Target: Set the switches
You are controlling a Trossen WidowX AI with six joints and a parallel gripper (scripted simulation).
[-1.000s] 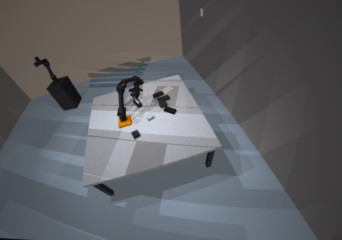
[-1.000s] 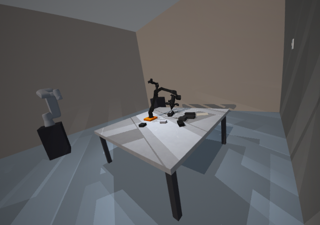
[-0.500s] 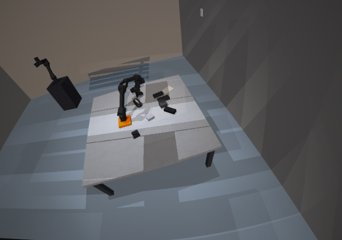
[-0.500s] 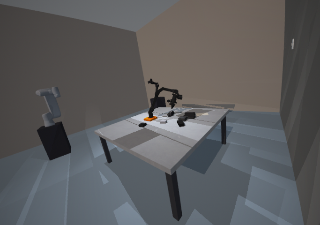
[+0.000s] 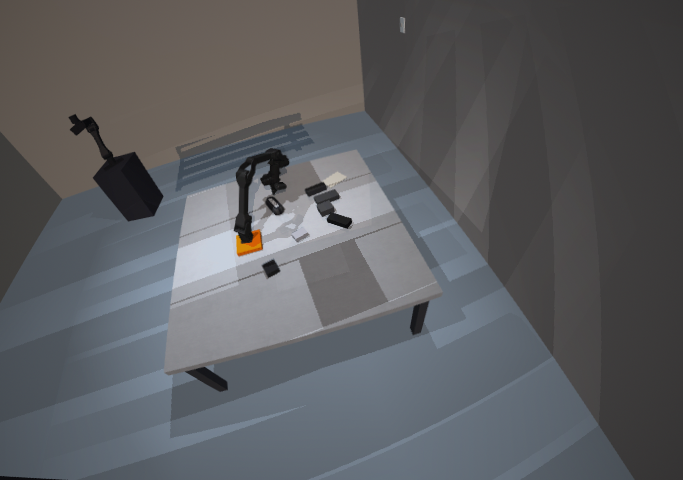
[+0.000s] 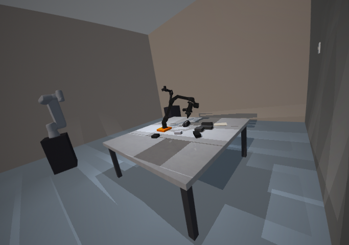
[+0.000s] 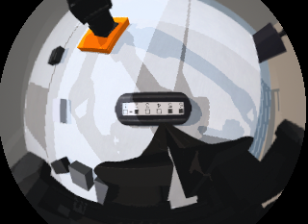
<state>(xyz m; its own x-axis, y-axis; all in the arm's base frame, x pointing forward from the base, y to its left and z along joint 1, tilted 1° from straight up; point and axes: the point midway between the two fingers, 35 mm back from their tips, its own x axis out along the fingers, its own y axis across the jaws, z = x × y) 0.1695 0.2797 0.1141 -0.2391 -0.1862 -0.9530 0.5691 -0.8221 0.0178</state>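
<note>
The dark controller unit (image 5: pixel 274 205) (image 6: pixel 186 123) (image 7: pixel 144 119) lies on the bench with its underside up. In the wrist view its white label (image 7: pixel 153 108) shows six numbered squares: 1 empty, 2 filled, 3 empty, 4 empty, 5 filled, 6 filled; the digits are small and blurred. The rocker switches are hidden beneath. My gripper (image 5: pixel 274 190) (image 6: pixel 188 116) (image 7: pixel 164 126) is shut and empty, pointing down above the bench. In the wrist view its fingertips appear at the unit's lower long edge; in the top and exterior views they hang above the unit, apart from it.
An orange base plate (image 5: pixel 249 249) (image 6: pixel 164 129) (image 7: pixel 91 45) carries my arm. A small pale block (image 5: pixel 300 234) (image 6: pixel 178 132) and a black block (image 5: pixel 270 268) (image 6: pixel 155 136) lie nearby. Several dark modules, one of them black (image 5: pixel 339 220), and a cream sheet (image 5: pixel 334 180) (image 6: pixel 220 124) lie beyond.
</note>
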